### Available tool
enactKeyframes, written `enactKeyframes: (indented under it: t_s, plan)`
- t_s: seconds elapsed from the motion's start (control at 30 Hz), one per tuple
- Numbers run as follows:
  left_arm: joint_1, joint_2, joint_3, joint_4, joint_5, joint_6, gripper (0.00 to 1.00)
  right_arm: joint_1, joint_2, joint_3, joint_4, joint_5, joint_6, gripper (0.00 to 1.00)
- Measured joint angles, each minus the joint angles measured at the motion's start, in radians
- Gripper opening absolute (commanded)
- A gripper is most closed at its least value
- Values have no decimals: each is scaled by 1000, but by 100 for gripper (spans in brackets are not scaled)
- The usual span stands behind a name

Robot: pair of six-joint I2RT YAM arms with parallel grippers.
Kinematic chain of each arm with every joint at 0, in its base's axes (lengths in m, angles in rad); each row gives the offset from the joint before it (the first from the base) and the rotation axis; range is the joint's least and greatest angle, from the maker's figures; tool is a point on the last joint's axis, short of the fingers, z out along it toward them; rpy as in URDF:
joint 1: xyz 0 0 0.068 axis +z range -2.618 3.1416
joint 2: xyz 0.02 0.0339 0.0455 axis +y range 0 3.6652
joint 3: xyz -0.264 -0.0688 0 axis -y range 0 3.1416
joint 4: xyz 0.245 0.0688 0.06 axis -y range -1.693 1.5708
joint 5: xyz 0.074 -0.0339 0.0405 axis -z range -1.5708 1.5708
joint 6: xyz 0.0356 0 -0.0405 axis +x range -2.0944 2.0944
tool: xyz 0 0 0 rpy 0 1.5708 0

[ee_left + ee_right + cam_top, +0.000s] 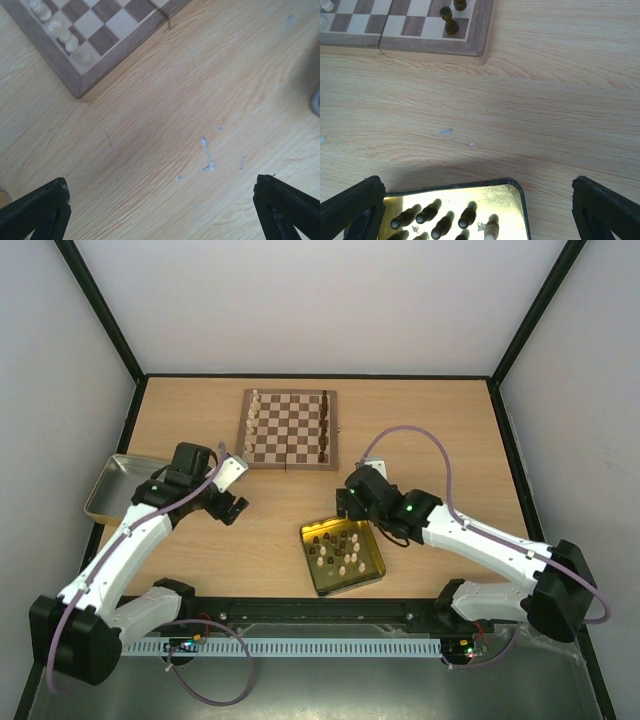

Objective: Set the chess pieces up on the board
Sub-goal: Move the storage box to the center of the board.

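The board point(290, 428) lies at the far middle of the table, with a row of cream pieces point(253, 416) along its left edge and dark pieces point(327, 426) along its right edge. More pieces, dark and cream, stand in the yellow-gold tray point(372, 570). My left gripper point(232, 488) is open and empty, near the board's near-left corner point(80, 75); in the left wrist view its fingertips point(35, 210) are wide apart over bare table. My right gripper point(352, 502) is open and empty over the tray's far edge point(455, 186), above dark pieces point(435, 220).
A dull silver-gold tin point(105, 490) sits at the table's left edge beside the left arm. Black frame bars and white walls enclose the table. Bare wood lies between the board and the tray.
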Motion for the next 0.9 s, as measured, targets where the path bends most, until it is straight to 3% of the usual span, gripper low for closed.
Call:
enactKeyframes:
  t_s: [0.03,0.23,0.47,0.57,0.73,0.9]
  plan:
    - [0,21,0,12,-16,-10,100,-5,11,0,3,-2,-5,100]
    - [0,108,5,63,-70,-56,100,-39,126,78,17,-128,-45,84]
    - [19,149,4,116,-134,-79,100,204,331,264,12,-229,-76,80]
    - [79,163,4,137,-140,-90,100,290,369,289,-3,-270,-77,76]
    - [201,192,5,148,-134,-106,100,367,421,294,-42,-328,-75,73]
    - [237,204,8,149,-115,-121,100,393,445,253,-48,-382,-63,72]
